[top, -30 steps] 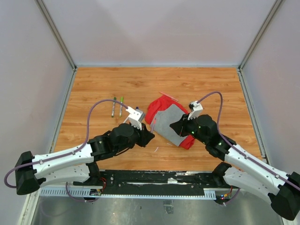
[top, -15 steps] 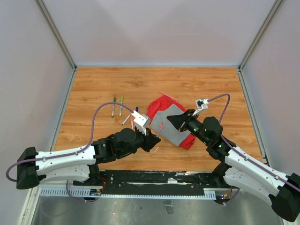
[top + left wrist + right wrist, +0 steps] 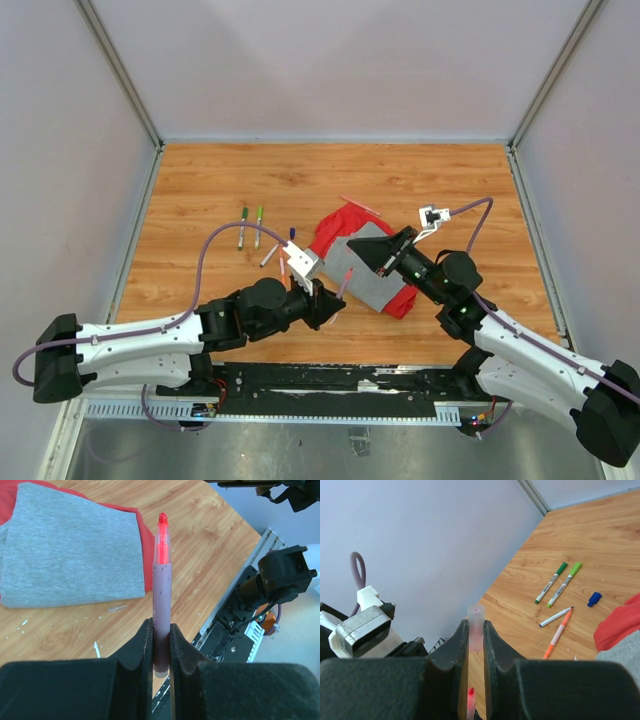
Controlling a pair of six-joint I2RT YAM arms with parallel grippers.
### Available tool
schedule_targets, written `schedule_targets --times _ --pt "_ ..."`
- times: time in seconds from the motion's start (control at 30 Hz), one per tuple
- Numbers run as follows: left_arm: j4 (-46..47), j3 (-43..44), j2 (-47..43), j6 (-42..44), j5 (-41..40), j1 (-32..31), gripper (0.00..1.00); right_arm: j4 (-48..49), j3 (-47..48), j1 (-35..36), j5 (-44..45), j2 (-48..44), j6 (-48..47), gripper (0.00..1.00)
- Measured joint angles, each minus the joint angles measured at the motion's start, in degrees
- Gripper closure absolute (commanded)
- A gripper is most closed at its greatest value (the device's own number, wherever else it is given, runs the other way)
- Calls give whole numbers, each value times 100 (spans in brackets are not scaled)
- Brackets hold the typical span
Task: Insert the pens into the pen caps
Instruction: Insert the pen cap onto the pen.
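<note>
Pink-tipped pen [image 3: 161, 595] — one item, clamped by its dull barrel in the left claw [image 3: 161, 630]. The jaws were narrowed tight against it and the bare tip pointed away from the wrist.

Pink cap [image 3: 476, 625] — one item, translucent, pinched in the right claw [image 3: 476, 630], jaws narrowed on it. It was held above the worktop [image 3: 450, 180], at 9 o'clock of the right wrist in the overhead view. The pen's tip stood close to the cap but apart from it, not inserted.

Loose stock lay on the worktop at 10 o'clock from the left claw:
- A dark green pen [image 3: 551, 582] and a light green pen [image 3: 565, 584], side by side and nearly parallel.
- A white pen [image 3: 555, 617] and an orange pen [image 3: 557, 634], just beside each other.
- A blue cap [image 3: 594, 599], near them and touching neither.

Red-and-grey cloth [image 3: 335, 232], crumpled, lay at 3 o'clock of that group. The two claws were apart, the right one above the cloth and the left one by its 7 o'clock edge.
</note>
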Motion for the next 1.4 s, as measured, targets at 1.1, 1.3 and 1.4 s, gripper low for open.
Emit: schedule_targets --times 1.1,1.3,1.4 --pt "2 -50 -208 -46 -326 -4 100 417 -385 0 -256 -208 551 99" --pt "0 -50 -208 -44 -343 -4 100 417 -387 0 -352 -208 560 99" --pt "0 -50 -208 -44 -365 -4 100 415 -387 0 -396 -205 560 99"
